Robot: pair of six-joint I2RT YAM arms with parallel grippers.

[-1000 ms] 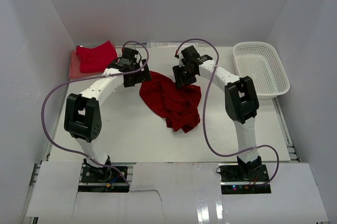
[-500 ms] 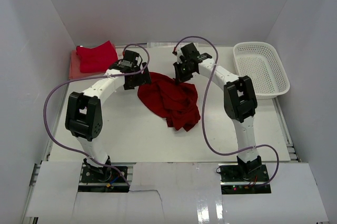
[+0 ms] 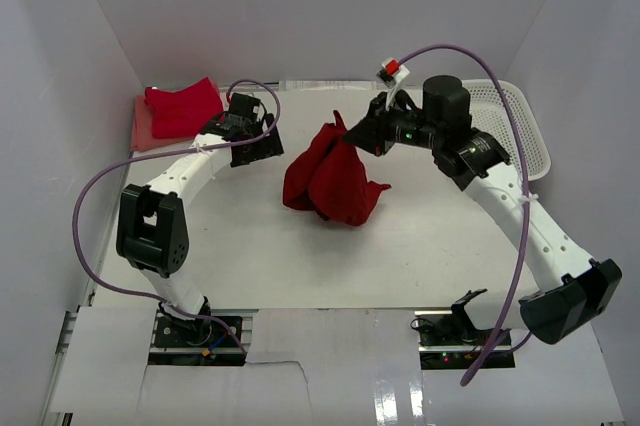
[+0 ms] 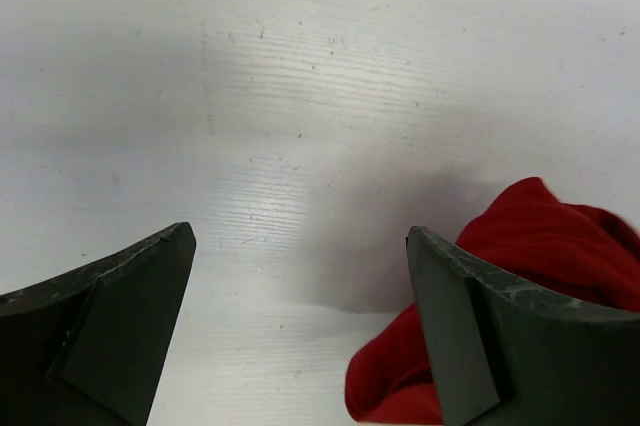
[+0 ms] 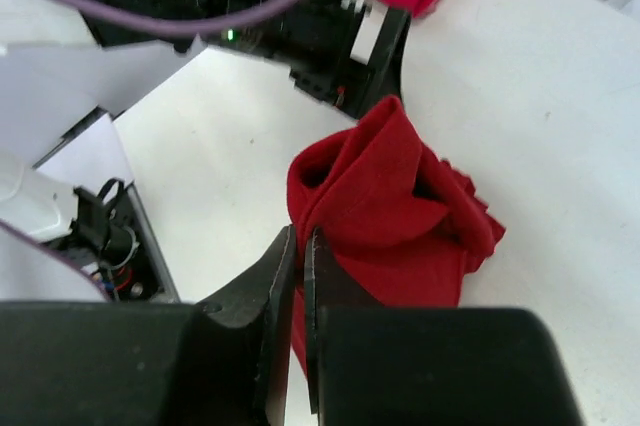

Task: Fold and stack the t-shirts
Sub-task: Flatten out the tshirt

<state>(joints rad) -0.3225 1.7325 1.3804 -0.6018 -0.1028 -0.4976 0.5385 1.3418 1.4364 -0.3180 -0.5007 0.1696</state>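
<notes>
Right claw (image 3: 352,136), part-open a second ago, now pinches the red t-shirt (image 3: 330,181), drawing it into a peak; left claw (image 3: 256,149) gapes empty. Spreading likely next.

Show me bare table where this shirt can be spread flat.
Bare: the wide near strip of table between the bunched red shirt and the arm bases. Crowded: the far side, with the folded stack, left pincer, right pincer and basket.

A white lattice basket (image 3: 537,146) sits at the table's (image 3: 250,256) far-right corner.
</notes>
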